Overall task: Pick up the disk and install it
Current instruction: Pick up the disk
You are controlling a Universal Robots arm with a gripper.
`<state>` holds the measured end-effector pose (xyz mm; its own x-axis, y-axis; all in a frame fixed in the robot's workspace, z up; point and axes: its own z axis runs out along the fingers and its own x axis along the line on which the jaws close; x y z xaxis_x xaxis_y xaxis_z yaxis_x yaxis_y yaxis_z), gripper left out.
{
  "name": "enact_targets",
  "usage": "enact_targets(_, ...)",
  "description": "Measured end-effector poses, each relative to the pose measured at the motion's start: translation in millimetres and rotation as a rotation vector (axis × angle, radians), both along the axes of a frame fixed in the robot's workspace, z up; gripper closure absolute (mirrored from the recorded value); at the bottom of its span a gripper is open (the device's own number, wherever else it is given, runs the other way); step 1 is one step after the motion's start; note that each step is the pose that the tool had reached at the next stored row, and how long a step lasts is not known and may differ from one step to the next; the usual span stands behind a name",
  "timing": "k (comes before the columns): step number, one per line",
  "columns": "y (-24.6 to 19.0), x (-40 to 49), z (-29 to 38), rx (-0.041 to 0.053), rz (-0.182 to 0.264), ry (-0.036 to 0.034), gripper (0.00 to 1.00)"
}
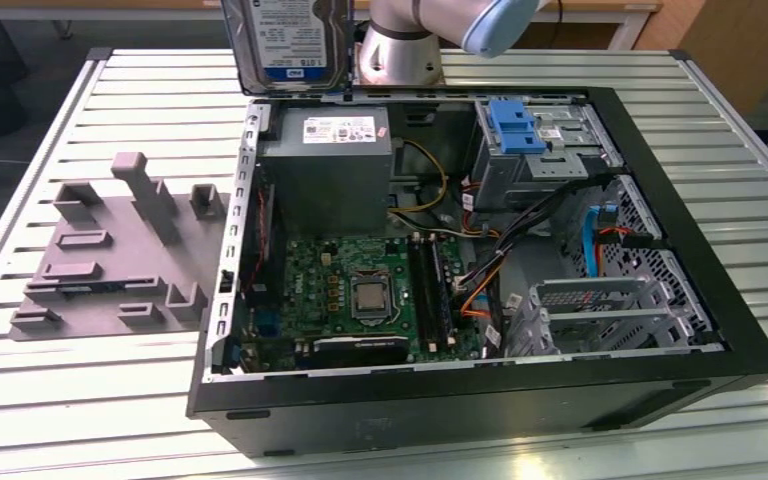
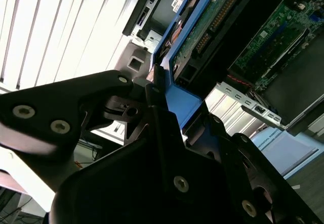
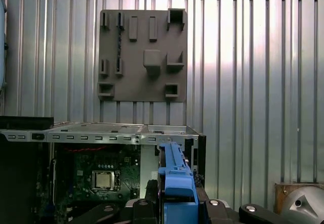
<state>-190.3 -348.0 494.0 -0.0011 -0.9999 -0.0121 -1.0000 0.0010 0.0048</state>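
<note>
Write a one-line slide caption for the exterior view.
The disk held upright beside the arm at the far edge of the open computer case; fixture plate on the slatted table.

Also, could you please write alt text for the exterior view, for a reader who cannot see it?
The disk hangs upright beside the robot arm, over the far edge of an open computer case on a slatted metal table. A grey fixture plate lies on the exterior view's left.
</note>
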Motion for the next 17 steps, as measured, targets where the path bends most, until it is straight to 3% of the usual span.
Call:
enact_targets(10, 0.0, 18.7, 0.0, 0.0000, 0.000, 0.0000, 0.64)
enact_targets(17, 0.0, 26.4, 0.0, 0.0000, 0.000, 0.0000, 0.64)
